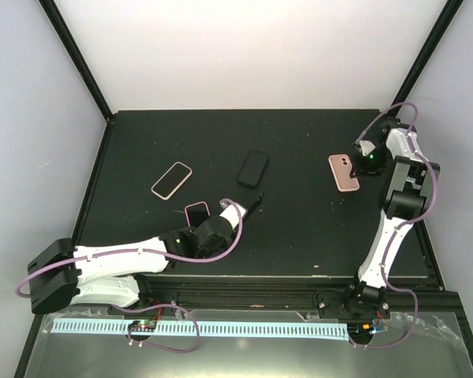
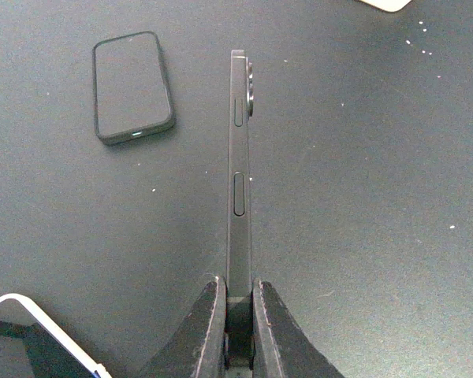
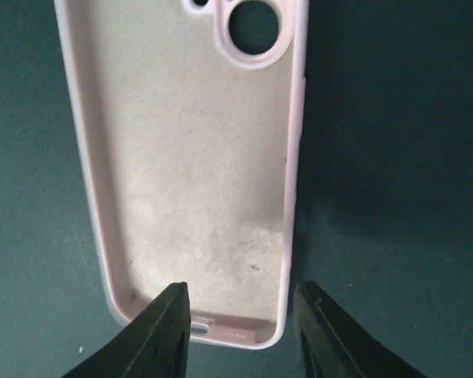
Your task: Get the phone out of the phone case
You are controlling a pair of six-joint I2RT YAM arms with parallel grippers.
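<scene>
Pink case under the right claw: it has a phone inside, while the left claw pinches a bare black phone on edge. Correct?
No. The pink case is empty: the right wrist view shows its bare lining and open camera cutout in front of the open right claw. The left claw does pinch a bare black phone on edge.

No text, brand or number is legible anywhere. The slim black phone point(image 2: 238, 197) and the empty pink phone case point(image 3: 197, 157) show no readable marks.
</scene>
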